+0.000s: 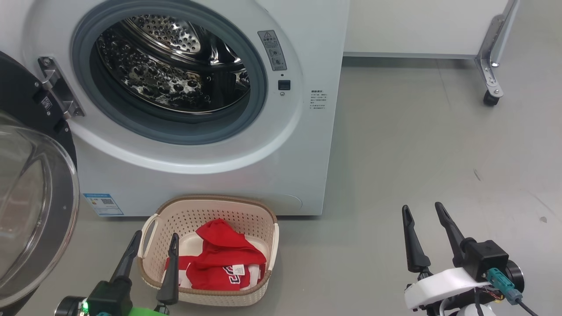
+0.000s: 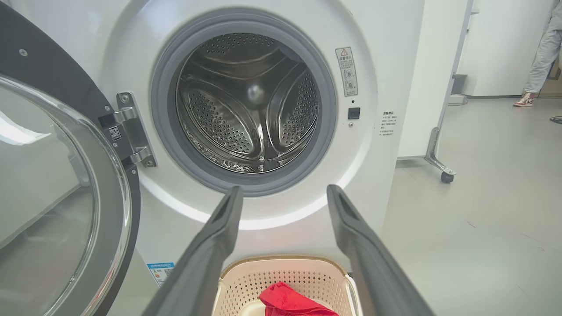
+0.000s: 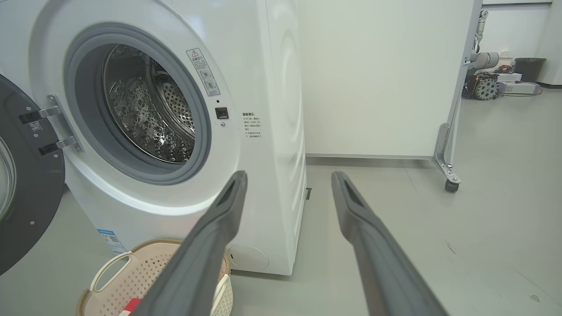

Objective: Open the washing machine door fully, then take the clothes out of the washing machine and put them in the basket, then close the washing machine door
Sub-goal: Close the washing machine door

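Before gaping, empty left end effector (image 1: 156,235) and right end effector (image 1: 422,206), washing machine door (image 1: 30,206) faces right.

Both arms sit low, left gripper (image 1: 156,236) and right gripper (image 1: 422,207) pointing forward, fingers spread wide, seemingly empty.

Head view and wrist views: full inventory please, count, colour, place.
White front-loading washing machine: one, white, ahead, drum looks empty.
Round black-rimmed glass door: one, black and clear, swung open at left.
Cream perforated plastic basket: one, cream, brown rim, floor before the machine.
Red fabric clothes with white panels: count unclear, red, inside the basket.
White wheeled panel: one, white, right background.
Person's grey-trousered leg: one, grey, far background.
Left hand: one, dark, open, empty, by basket's left handle.
Right hand: one, dark, open, empty, over floor.
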